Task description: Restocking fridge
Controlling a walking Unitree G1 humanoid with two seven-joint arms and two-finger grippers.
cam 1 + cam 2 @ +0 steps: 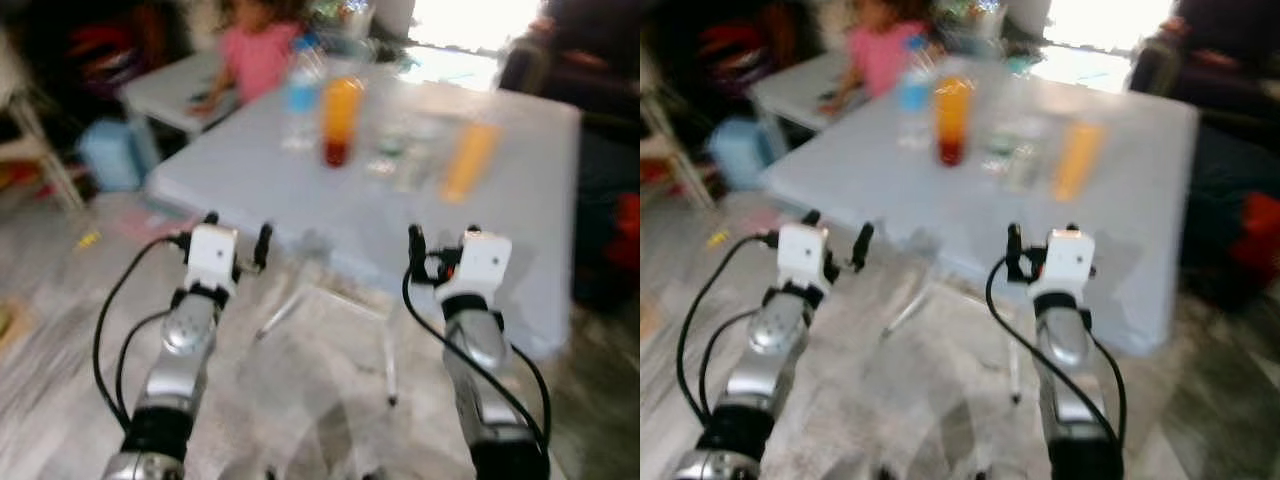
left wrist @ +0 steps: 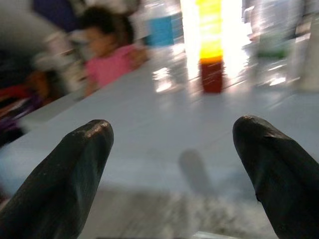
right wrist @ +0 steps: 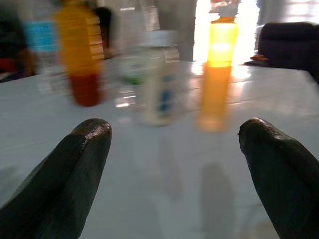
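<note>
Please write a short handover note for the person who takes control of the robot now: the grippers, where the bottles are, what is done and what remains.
Left gripper: open, empty, raised before the near edge of the grey table.
Right gripper: open, empty, at the same edge, further right.
Things: on the table stand a water bottle with blue label, an orange bottle with dark red bottom, a few clear and white containers, blurred, and a second orange bottle.
A person in pink sits beyond the table; take care.
Done: nothing grasped yet.
Left: pick the bottles, carry them to the fridge.
</note>
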